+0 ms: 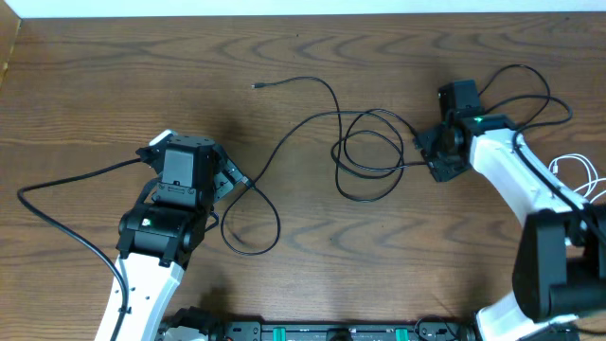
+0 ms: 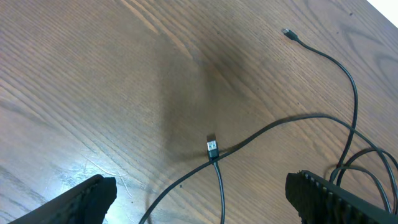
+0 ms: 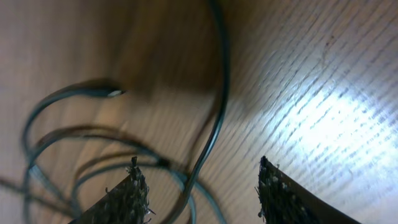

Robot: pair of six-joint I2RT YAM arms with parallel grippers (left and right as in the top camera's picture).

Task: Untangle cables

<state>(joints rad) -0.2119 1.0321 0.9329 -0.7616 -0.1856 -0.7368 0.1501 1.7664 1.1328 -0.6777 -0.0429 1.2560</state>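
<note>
Two black cables lie tangled mid-table. One ends in a small plug point(image 1: 256, 86) at the back; the other ends in a USB plug point(image 1: 244, 180) beside a loop point(image 1: 251, 230). Their coils point(image 1: 369, 152) overlap toward the right. A white cable point(image 1: 579, 170) shows at the right edge. My left gripper point(image 1: 227, 180) hangs open well above the USB plug point(image 2: 212, 148), its jaws point(image 2: 202, 202) wide apart. My right gripper point(image 1: 431, 152) sits low at the coils' right side. A black strand point(image 3: 217, 112) runs between its fingers point(image 3: 202, 193), with gaps on both sides.
The thicker black arm wires trail left point(image 1: 66, 180) and loop at the back right point(image 1: 530, 85). A dark rail point(image 1: 322, 332) runs along the table's front edge. The wooden tabletop point(image 1: 114, 85) stretches to the back left.
</note>
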